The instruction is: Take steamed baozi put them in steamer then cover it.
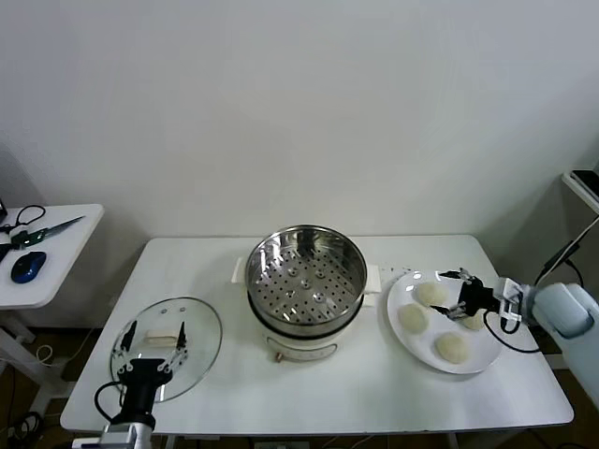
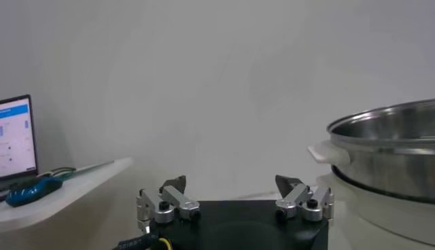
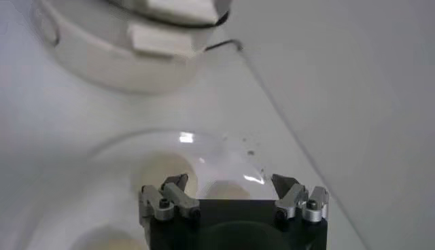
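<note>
Right hand [image 1: 456,292] open over baozi [image 1: 430,294].

Black grippers, silver screwed jaws

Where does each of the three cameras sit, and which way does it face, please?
Head view: high on the robot, looking down at the table; both arms show, left hand over the cover.
Left wrist view: behind the open left hand, facing the wall past the steamer.
Right wrist view: behind the open right hand, above the plate of baozi.
Shared: all three show the steamer.
</note>
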Available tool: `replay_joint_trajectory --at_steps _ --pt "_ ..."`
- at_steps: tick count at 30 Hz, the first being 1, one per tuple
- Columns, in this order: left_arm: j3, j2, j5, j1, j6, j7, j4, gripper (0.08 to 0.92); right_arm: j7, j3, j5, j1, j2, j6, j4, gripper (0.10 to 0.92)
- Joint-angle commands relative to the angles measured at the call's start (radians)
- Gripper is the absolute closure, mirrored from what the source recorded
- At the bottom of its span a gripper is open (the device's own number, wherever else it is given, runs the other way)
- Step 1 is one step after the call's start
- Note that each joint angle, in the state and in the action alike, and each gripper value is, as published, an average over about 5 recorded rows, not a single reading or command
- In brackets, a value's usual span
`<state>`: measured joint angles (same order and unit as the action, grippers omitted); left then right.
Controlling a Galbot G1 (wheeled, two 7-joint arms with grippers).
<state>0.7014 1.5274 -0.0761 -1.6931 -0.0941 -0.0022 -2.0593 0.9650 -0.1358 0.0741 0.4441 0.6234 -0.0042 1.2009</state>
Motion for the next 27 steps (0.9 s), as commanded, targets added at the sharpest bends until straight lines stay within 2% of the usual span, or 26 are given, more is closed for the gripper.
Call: replay_joint_trajectory --at_steps 1,16,27 --pt "0.002 -0.003 0.003 0.005 0.000 -0.001 0.012 0.177 0.155 -0.463 0.118 -0.455 -0.027 0.019 -0.222 0.203" --pt "0.006 -0.010 -0.003 0.044 0.021 -0.002 0.047 0.177 0.151 -0.551 0.149 -0.492 0.253 0.057 -0.467 0.203" --pt "0.007 -0.013 -0.009 0.055 0.028 -0.002 0.060 0.177 0.153 -0.553 0.175 -0.473 0.337 0.076 -0.568 0.203"
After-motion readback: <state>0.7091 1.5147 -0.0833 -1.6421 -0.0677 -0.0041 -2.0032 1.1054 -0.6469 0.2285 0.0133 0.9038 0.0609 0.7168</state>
